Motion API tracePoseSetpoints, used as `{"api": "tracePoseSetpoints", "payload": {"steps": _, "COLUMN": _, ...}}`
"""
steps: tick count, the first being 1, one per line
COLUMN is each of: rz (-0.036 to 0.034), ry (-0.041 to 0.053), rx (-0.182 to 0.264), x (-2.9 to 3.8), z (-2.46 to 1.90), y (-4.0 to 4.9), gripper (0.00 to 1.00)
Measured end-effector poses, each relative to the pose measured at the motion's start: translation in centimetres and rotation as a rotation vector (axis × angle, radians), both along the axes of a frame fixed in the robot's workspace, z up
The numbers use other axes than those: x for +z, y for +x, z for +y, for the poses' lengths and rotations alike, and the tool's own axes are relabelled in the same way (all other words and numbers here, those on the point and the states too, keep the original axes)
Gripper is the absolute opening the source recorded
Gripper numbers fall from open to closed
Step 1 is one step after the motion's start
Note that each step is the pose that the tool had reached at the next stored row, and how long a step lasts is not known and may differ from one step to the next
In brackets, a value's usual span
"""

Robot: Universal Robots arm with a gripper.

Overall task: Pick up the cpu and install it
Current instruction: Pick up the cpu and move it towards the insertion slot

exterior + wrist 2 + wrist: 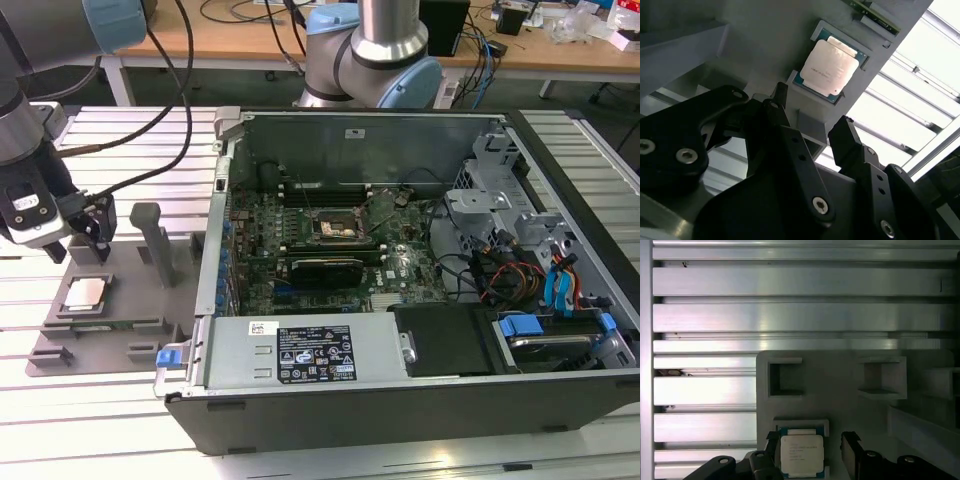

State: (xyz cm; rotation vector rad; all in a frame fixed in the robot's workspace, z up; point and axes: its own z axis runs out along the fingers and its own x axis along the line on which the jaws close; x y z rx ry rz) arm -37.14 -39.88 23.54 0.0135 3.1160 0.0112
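The slatted aluminium table (130, 125) carries an open computer case (400, 410). Beside the case, on the exterior view's left, a grey fixture tray (130, 290) seats the cpu (85, 292) flat in its recess. On that same side of the case the gripper (78, 245) hangs just above the cpu, fingers spread and holding nothing. A wooden bench (240, 40) strewn with cables stands behind the case.

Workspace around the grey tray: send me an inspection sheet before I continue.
Surface: ribbed aluminium table, carrying a grey moulded tray.
Job's things: small square silver-topped cpu lies flat in its tray pocket; open black computer case beside the tray, dark square socket inside.
Clutter: long thin green circuit strip along the tray's edge.
Grippers: black two-finger gripper, open, empty, above the cpu.
Cables: black cables drape over the table; coloured wires inside the case.
Surroundings: wooden desk behind.
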Motion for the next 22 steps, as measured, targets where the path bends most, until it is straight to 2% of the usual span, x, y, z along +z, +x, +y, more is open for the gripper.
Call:
{"api": "tracePoseSetpoints", "payload": {"steps": 5, "rz": 0.0001, "ry": -0.0001, "rx": 0.0, "x": -0.62, "z": -0.01, "y": -0.01, "gripper": 0.6}}
{"api": "tracePoseSetpoints", "payload": {"steps": 7, "rz": 0.0, "ry": -0.0001, "rx": 0.0, "x": -0.77, "z": -0.27, "y": -0.05, "gripper": 0.6}}
{"api": "tracePoseSetpoints", "payload": {"steps": 8, "rz": 0.0001, "ry": 0.0, "rx": 0.0, "x": -0.78, "z": -0.49, "y": -0.1, "gripper": 0.6}}
{"api": "tracePoseSetpoints", "payload": {"steps": 9, "rz": 0.0, "ry": -0.0007, "rx": 0.0, "x": -0.79, "z": -1.04, "y": -0.21, "gripper": 0.6}}
{"api": "tracePoseSetpoints", "payload": {"steps": 10, "rz": -0.0001, "ry": -0.0018, "rx": 0.0, "x": -0.82, "z": -2.01, "y": -0.26, "gripper": 0.6}}
{"api": "tracePoseSetpoints", "payload": {"steps": 11, "rz": -0.0002, "ry": -0.0075, "rx": 0.002, "x": -0.87, "z": -2.32, "y": -0.26, "gripper": 0.6}}
{"api": "tracePoseSetpoints", "payload": {"steps": 13, "rz": -0.0002, "ry": -0.0448, "rx": 0.021, "x": -0.97, "z": -2.38, "y": -0.26, "gripper": 0.6}}
{"api": "tracePoseSetpoints", "payload": {"steps": 16, "rz": -0.0016, "ry": -0.0467, "rx": 0.085, "x": -1.49, "z": -2.38, "y": -0.26, "gripper": 0.6}}
{"api": "tracePoseSetpoints", "payload": {"steps": 19, "rz": -0.0016, "ry": -0.0454, "rx": 0.083, "x": -2.67, "z": -2.38, "y": -0.27, "gripper": 0.6}}
{"api": "tracePoseSetpoints", "payload": {"steps": 22, "rz": -0.0018, "ry": -0.0409, "rx": 0.081, "x": -3.17, "z": -2.38, "y": -0.26, "gripper": 0.6}}
